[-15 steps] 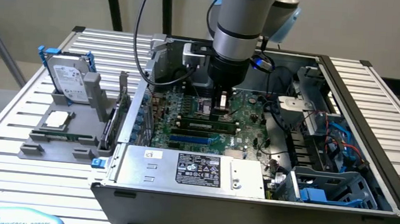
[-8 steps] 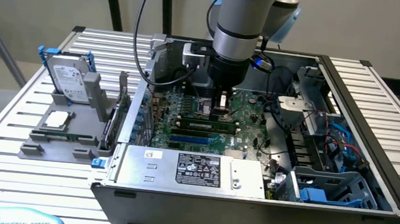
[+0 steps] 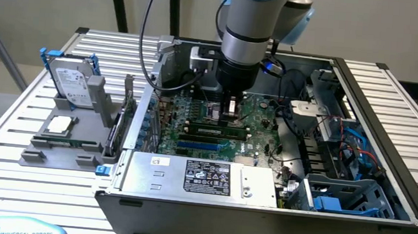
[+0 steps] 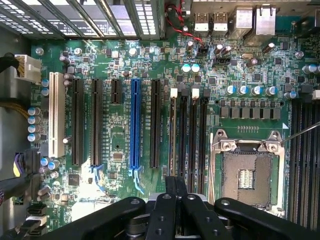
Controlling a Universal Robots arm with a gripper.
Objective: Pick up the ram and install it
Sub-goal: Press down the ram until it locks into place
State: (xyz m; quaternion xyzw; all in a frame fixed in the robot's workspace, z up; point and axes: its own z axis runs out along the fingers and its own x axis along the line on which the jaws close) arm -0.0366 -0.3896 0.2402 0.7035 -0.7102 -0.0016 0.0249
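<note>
A long, narrow green ram stick (image 3: 215,131) with black chips lies along a motherboard slot inside the open computer case (image 3: 384,135). My gripper (image 3: 231,112) hangs over the motherboard (image 3: 259,142) just behind that stick and does not touch it. In the wrist view my gripper (image 4: 175,182) is shut, the fingertips (image 4: 169,192) pressed together with nothing visible between them. They hover over a group of empty black memory slots (image 4: 187,135) next to the open, empty processor socket (image 4: 247,172). A second narrow green strip (image 3: 63,141) rests in the grey fixture at the exterior view's left.
The grey fixture (image 3: 33,157) also carries a hard drive (image 3: 72,80), a silver processor chip (image 3: 61,123) and a dark upright expansion card (image 3: 124,119). The power supply (image 3: 205,177) fills the case front. Cables and a blue drive cage (image 3: 335,200) crowd the exterior view's right.
</note>
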